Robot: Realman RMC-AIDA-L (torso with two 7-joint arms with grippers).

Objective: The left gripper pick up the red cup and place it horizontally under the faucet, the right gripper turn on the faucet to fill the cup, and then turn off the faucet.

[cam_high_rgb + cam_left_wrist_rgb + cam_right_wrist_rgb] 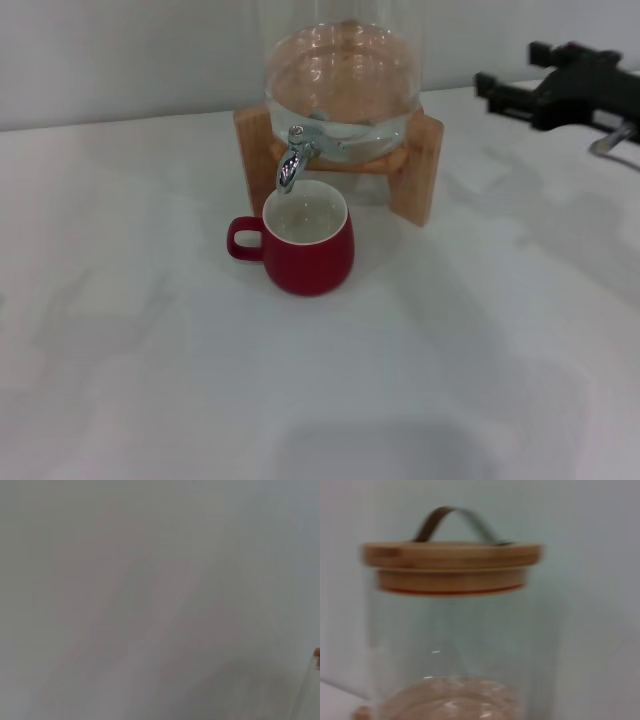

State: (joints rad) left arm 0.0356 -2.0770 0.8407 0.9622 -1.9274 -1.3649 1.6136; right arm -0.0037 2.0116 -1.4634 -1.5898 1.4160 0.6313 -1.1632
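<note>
Dark-red ceramic marks the red cup (309,247), which stands upright on the white desk (150,350) directly beneath the faucet (292,160). Its small loop handle points toward the robot's left, and its white inside holds a shallow pool of liquid. The chrome spout of the faucet hangs just above the cup's far rim, not quite touching it. Behind the spigot rises the clear glass dispenser (340,90), seated in a wooden stand (418,165) whose legs flank the spout on either side.

Off at the far right of the head view, the right hand (515,95) hovers above the desk, well apart from the faucet and level with the dispenser's lower glass; its fingers are spread. Its wrist camera looks at the dispenser's upper part, where a wooden lid (451,565) with a dark strap handle (457,525) closes the glass.

The left hand appears in no view; its wrist camera sees little beyond pale blank surface.
</note>
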